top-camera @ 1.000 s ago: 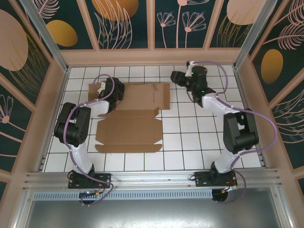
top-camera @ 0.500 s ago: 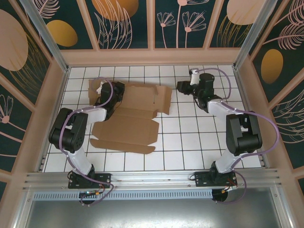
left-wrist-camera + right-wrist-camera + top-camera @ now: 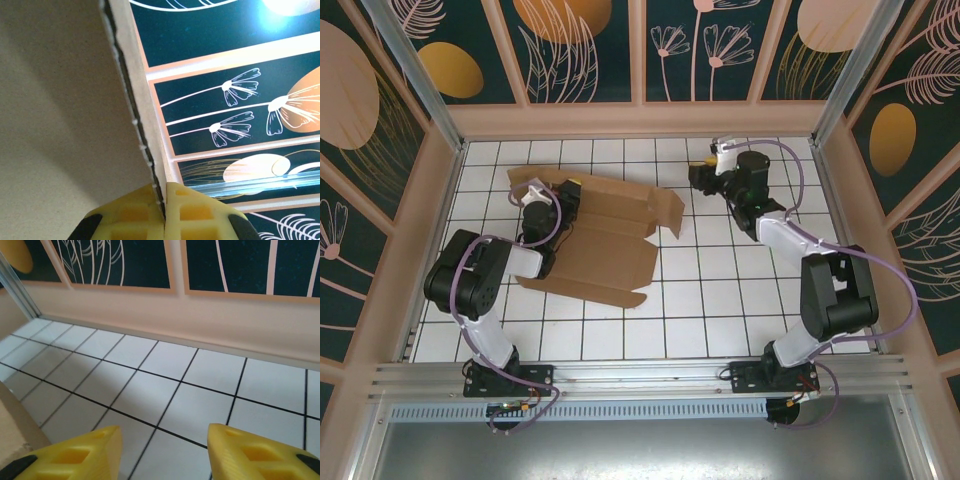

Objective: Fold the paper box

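Note:
The paper box [image 3: 605, 240] is a brown cardboard sheet with its flaps unfolded, lying skewed on the white tiled floor, its left part lifted. My left gripper [image 3: 565, 190] is shut on the box near its far left edge. In the left wrist view the yellow fingertips [image 3: 192, 215] of my left gripper [image 3: 164, 202] pinch the cardboard edge, and the sheet [image 3: 60, 100] rises to the left of them. My right gripper [image 3: 694, 182] hangs open just beyond the box's right flap, apart from it. In the right wrist view my right gripper [image 3: 162, 452] holds nothing, and a cardboard corner [image 3: 11, 432] shows at lower left.
The floor is a white tile grid [image 3: 740, 290] ringed by a low beige ledge [image 3: 640, 118] and patterned walls. A metal rail [image 3: 640, 375] runs along the near edge by the arm bases. Open tiles lie right of and in front of the box.
The left gripper has lifted and turned the box, so the sheet now lies skewed with its near edge drawn back. The right gripper drew right, away from the flap, and its jaws narrowed slightly.

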